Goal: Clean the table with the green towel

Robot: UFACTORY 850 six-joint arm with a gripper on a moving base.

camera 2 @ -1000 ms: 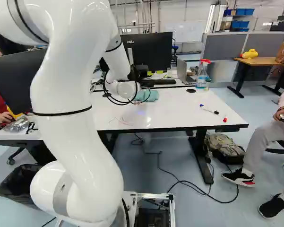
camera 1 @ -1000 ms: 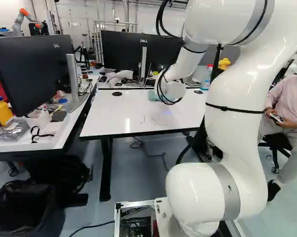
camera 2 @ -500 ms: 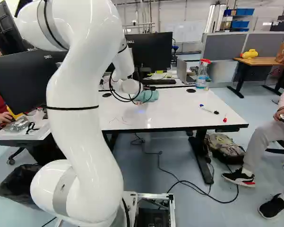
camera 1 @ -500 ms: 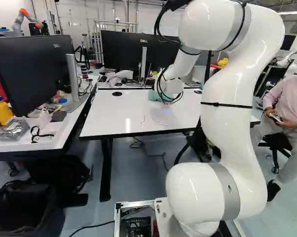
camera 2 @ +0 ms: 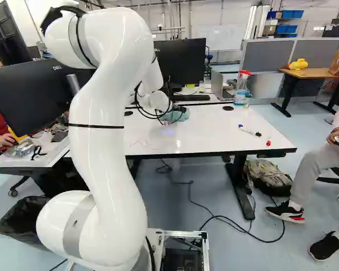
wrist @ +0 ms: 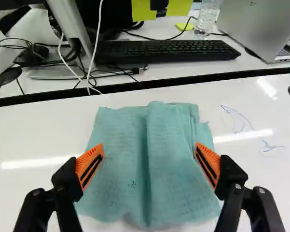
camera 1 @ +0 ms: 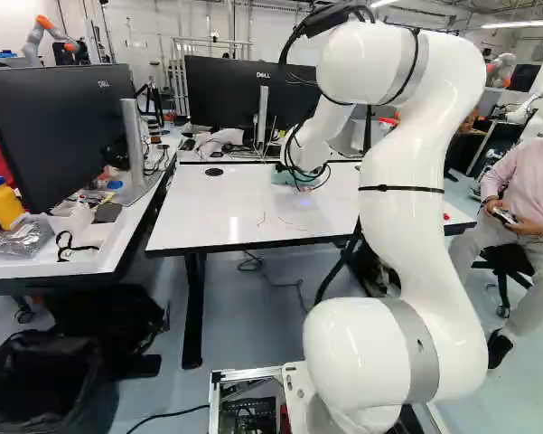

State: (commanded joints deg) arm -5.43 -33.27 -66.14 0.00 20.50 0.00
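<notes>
The black, orange-padded gripper [camera 2: 166,122] is hanging, fingers apart, apparently just above the folded blue-green cloth towel [wrist: 171,154].

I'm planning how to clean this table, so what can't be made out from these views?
- Any marks beneath the green towel: the cloth hides them in the wrist view.
- Whether the open gripper touches the towel: unclear in the wrist view, too small in both base views.
- What the small red thing is: too small in the right base view.
- The black bin's contents: too dark in the left base view.
</notes>
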